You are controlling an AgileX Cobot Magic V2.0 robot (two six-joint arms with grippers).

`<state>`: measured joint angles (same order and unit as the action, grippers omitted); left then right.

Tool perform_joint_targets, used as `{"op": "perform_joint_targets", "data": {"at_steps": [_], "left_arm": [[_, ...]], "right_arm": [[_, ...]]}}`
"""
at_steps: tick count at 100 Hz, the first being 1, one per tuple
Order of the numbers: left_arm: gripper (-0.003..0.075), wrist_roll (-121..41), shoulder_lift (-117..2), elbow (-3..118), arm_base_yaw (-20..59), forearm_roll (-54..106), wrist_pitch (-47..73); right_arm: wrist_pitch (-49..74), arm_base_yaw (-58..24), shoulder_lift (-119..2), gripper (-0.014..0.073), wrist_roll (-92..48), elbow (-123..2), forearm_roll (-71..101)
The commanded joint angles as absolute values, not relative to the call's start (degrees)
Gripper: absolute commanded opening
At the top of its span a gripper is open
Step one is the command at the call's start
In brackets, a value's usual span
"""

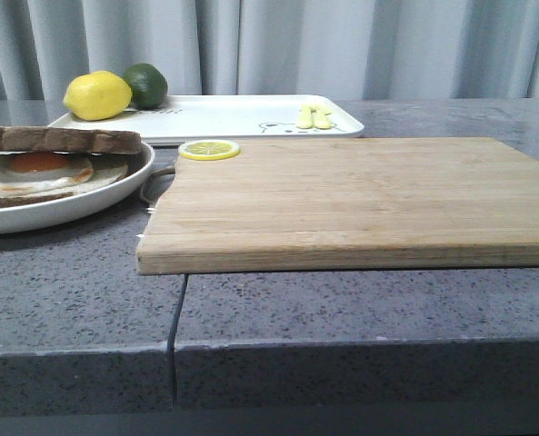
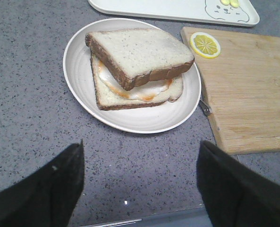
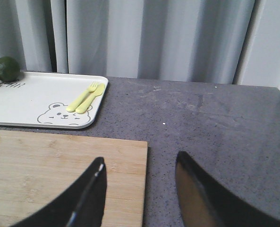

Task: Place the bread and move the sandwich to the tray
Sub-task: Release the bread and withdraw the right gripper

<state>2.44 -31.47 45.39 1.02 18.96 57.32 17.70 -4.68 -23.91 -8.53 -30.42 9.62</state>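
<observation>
Sandwich point(image 2: 135, 68) on its plate point(image 2: 78, 80), on the desk point(image 2: 26, 118) beside the wooden board point(image 2: 248, 94). Left hand point(image 2: 140, 189) and right hand point(image 3: 140, 189) spread, empty. Soft, loose layers; grip the stiff plate rim.

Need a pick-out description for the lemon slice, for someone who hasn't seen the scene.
Start at the big wooden board in the middle of the grey counter. Go to its far left corner, nearest the round white plate. The lemon slice lies flat there: a thin yellow disc with pale segments, unlike the whole lemon and avocado sitting on the tray behind.
</observation>
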Motion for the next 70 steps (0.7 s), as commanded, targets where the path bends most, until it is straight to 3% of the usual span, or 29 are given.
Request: {"op": "perform_joint_targets", "data": {"at_steps": [1,50,70], "left_arm": [[0.0471,2.55,-32.01,47.33,1.27,20.44,53.95],[0.0471,2.55,-32.01,47.33,1.27,19.64,50.61],[0.0471,9.64,-35.18,47.6,1.27,9.86,47.3]], "right_arm": [[12.85,-4.22,-24.1,0.036,-8.6,-31.86,9.22],[13.12,-4.22,-24.1,0.036,-8.6,-31.86,9.22],[13.12,-4.22,-24.1,0.036,-8.6,-31.86,9.22]]}}
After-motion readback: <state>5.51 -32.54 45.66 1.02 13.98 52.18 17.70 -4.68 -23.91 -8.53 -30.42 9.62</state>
